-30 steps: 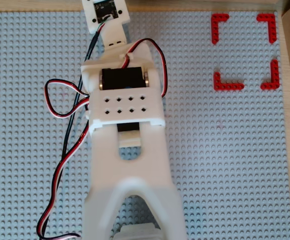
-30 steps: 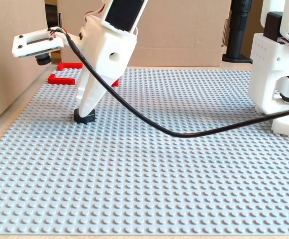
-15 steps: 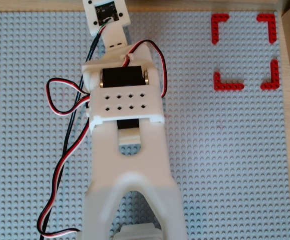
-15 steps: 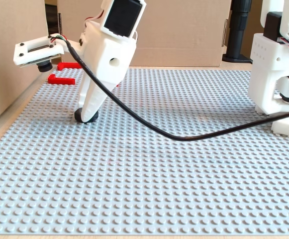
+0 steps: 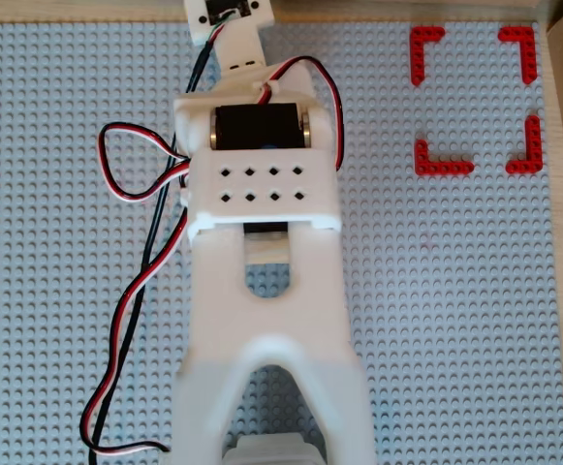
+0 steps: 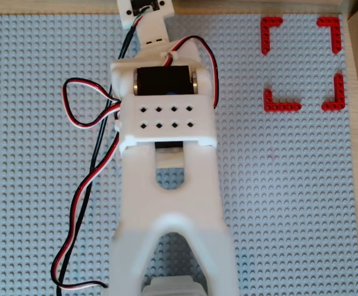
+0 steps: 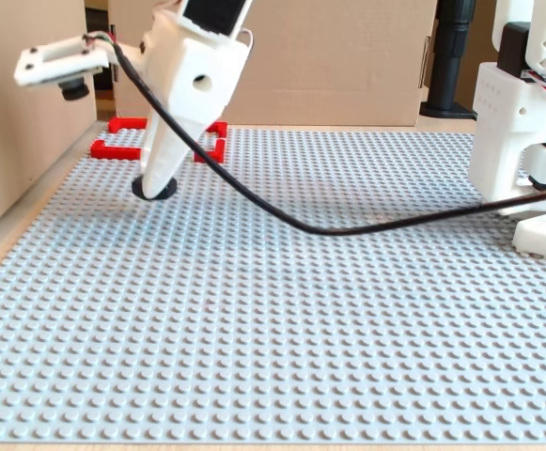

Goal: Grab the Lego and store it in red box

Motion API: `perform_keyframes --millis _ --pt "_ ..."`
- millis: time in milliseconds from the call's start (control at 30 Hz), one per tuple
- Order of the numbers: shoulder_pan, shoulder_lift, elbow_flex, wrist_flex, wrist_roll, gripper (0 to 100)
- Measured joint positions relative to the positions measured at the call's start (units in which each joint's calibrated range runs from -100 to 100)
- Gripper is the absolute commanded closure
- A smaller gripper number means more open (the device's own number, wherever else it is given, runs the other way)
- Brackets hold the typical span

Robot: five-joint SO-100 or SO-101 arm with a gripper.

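Grey studded baseplate covers the surface, wood edge showing at 9 o'clock in fixed view. White arm fills the centre of both overhead views, running 6 to 12 o'clock, w/ red/black/white wires looping off its 9 o'clock side. Black cable sags from wrist across to the base at 3 o'clock in fixed view. Red box sits at 1–2 o'clock in overhead views, well apart from arm. Fingers point down, clamped on the Lego, held just above the baseplate, near the box's front brackets.
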Motion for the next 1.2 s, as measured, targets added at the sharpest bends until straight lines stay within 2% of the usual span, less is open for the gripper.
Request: perform_keyframes --millis 267,533,900,1200 --pt "7.49 -1.35 -15.03 10.88 0.10 94" --pt "17.74 -1.44 -20.39 12.35 0.73 94" --pt "21.96 -1.44 -20.13 6.65 -1.95 94" --pt "24.14 -1.44 -9.93 -0.86 -4.64 94"
